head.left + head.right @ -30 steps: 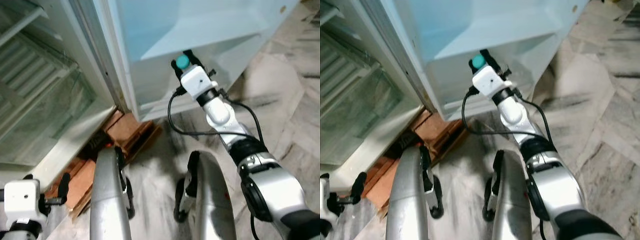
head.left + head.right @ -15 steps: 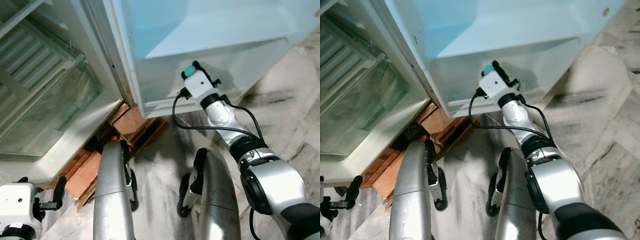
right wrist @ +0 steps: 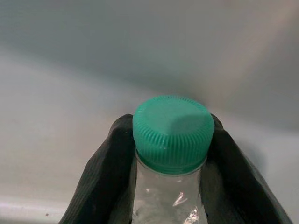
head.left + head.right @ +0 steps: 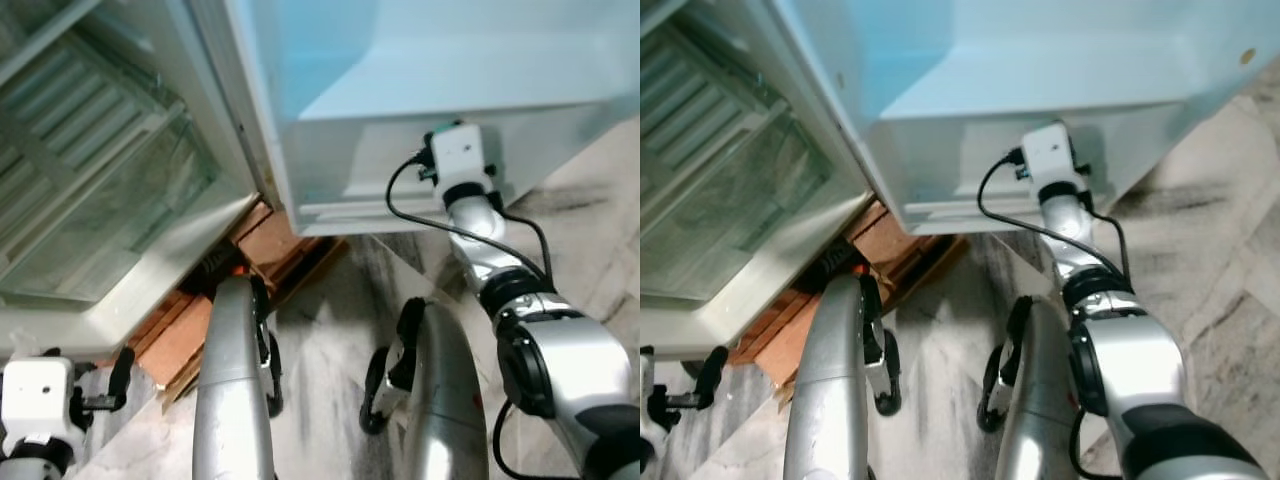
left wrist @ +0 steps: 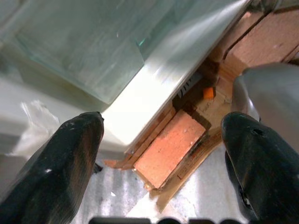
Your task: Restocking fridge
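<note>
Two grippers: one at work, one low and idle.
Right gripper (image 3: pixel 170 186): raised against the lower bin of the open fridge door (image 4: pixel 420 150); its black fingers (image 3: pixel 105 177) are clamped on either side of a bottle's neck.
Bottle (image 3: pixel 168 196): clear plastic with a ribbed green cap (image 3: pixel 173 133), held upright between the fingers, just in front of the pale wall of the door bin.
Left gripper (image 5: pixel 163 154): hangs low at the robot's left, jaws wide apart with nothing between them, pointed at the foot of the fridge.
Fridge body (image 4: pixel 90 200): open, with glass shelves and a pale front lip at its bottom edge.
Bricks (image 5: pixel 170 149): reddish, stacked under the fridge's bottom corner on the marble floor (image 4: pixel 330 330).
</note>
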Robot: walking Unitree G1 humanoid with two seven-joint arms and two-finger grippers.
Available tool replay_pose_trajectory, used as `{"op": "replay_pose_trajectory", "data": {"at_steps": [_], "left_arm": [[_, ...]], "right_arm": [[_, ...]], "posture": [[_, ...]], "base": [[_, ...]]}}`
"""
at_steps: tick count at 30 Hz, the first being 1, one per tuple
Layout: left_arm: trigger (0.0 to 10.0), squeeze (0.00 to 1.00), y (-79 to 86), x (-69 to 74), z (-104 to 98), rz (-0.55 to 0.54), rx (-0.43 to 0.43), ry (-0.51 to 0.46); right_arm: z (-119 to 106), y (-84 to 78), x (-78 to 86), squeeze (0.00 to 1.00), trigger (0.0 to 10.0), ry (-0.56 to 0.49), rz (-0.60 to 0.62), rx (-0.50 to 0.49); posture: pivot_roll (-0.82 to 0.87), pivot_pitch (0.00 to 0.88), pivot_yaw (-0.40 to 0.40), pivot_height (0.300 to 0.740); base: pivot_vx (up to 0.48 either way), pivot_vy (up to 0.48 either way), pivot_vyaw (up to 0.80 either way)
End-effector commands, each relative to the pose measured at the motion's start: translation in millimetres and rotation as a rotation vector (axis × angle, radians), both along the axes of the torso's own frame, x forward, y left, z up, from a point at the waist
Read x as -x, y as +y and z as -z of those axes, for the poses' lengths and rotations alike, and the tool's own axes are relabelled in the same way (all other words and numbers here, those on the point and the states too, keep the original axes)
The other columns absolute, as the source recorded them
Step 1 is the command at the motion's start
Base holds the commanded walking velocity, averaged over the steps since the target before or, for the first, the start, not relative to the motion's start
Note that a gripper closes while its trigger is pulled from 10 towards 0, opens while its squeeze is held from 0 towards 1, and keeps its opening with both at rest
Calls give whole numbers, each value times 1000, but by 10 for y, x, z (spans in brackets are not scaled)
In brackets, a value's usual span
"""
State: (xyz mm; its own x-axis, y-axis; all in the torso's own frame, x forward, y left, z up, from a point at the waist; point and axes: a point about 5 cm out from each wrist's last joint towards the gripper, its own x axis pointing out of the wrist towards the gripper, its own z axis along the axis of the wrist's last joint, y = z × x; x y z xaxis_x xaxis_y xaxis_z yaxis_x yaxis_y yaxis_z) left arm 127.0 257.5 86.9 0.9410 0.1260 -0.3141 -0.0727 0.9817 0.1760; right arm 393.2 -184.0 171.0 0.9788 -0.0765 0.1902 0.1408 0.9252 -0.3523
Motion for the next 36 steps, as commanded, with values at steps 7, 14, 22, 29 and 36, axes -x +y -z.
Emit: {"op": "replay_pose_trajectory", "data": {"at_steps": [7,14,22,29,36], "left_arm": [[10000,0,103,-20,136,0,-13,34],[10000,0,139,-95,178,5,-15,22],[10000,0,74,-275,167,27,-3,-31],[10000,0,-100,-515,89,61,19,-91],[10000,0,-245,-699,98,81,43,-121]], "right_arm": [[148,-535,128,0,10000,55,266,-15],[92,-643,135,1000,10000,39,332,-23],[-118,-465,33,1000,10000,-33,236,-43],[-192,-212,-4,1000,10000,-79,87,-41],[-95,-23,92,1000,10000,-108,-36,-49]], "posture": [[347,364,31,544],[340,348,29,544],[306,306,19,544],[235,240,12,544],[176,163,9,544]], "base": [[0,0,0],[0,0,0],[0,0,0],[0,0,0],[0,0,0]]}}
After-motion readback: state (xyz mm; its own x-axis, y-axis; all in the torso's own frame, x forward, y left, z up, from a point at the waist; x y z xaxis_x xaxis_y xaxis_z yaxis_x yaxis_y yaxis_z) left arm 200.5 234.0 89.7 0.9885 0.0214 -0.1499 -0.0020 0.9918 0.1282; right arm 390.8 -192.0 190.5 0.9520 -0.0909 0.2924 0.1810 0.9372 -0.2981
